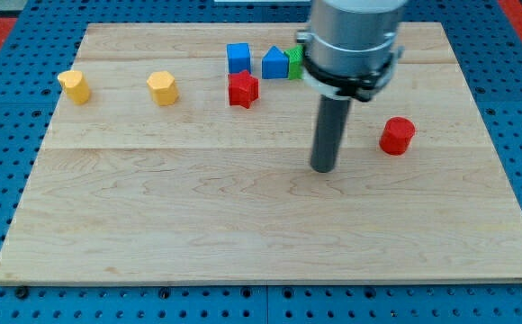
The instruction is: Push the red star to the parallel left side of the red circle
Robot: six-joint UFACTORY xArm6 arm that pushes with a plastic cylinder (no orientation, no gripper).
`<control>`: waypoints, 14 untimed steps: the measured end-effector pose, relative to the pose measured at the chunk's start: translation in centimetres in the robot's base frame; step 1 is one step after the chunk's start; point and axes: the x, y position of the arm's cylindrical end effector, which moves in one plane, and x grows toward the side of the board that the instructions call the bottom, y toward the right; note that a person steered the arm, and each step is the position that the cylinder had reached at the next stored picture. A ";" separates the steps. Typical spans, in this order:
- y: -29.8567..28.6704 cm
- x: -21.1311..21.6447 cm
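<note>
The red star [243, 89] lies on the wooden board [153, 225] near the view's top centre, just below a blue block. The red circle [397, 136] stands at the view's right, lower than the star. My tip [322, 168] rests on the board between them, below and to the right of the star and to the left of the circle, a little lower than it. It touches neither block.
A blue cube [238, 58], a blue house-shaped block [274, 63] and a green block [295, 64] stand in a row above the star. Two yellow blocks [75, 86] [163, 88] lie at the view's left. The arm's grey body [351, 40] partly hides the green block.
</note>
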 end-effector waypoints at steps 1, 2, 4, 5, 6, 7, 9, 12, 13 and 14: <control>-6.5 -2.5; -7.0 -5.7; -12.8 -8.7; -13.9 -12.5; -13.5 -13.6; -11.0 -13.6; -7.4 -10.8; -2.9 -11.6; -0.4 -7.0; -0.7 -8.8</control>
